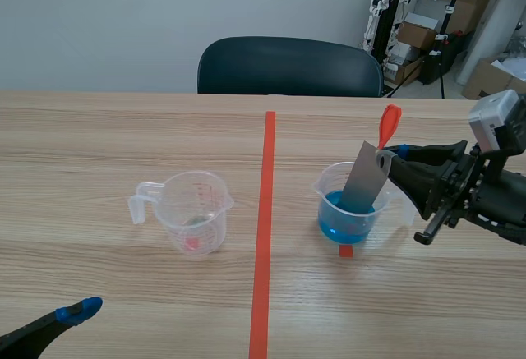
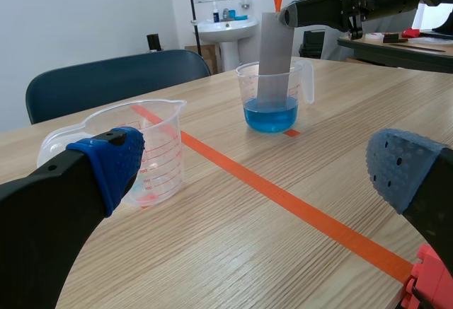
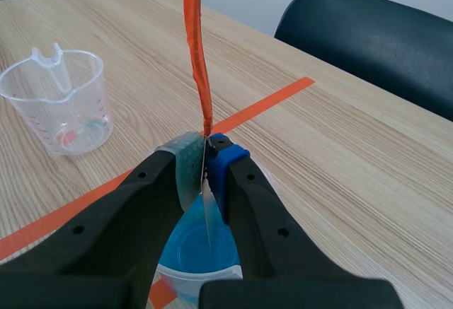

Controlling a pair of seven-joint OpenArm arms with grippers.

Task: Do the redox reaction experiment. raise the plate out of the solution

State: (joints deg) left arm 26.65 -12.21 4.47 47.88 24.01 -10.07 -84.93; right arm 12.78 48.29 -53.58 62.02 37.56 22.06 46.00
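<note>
A grey metal plate (image 1: pixel 366 180) with an orange-red tape tab (image 1: pixel 389 125) on top stands tilted in a clear beaker (image 1: pixel 352 211). Its lower end dips into the blue solution (image 1: pixel 346 223). My right gripper (image 1: pixel 385 157) is shut on the plate's upper end, just under the tab (image 3: pixel 198 54). In the right wrist view the thin plate (image 3: pixel 207 203) runs edge-on between the pads down toward the blue liquid (image 3: pixel 191 249). The left wrist view shows the plate (image 2: pixel 276 58) and beaker (image 2: pixel 272 97) far ahead. My left gripper (image 2: pixel 262 182) is open, low at the near left (image 1: pixel 78 311).
An empty clear measuring cup (image 1: pixel 193 211) with red markings stands left of the orange tape line (image 1: pixel 265 227). A dark chair (image 1: pixel 288 67) sits behind the table's far edge. Boxes and stands crowd the back right.
</note>
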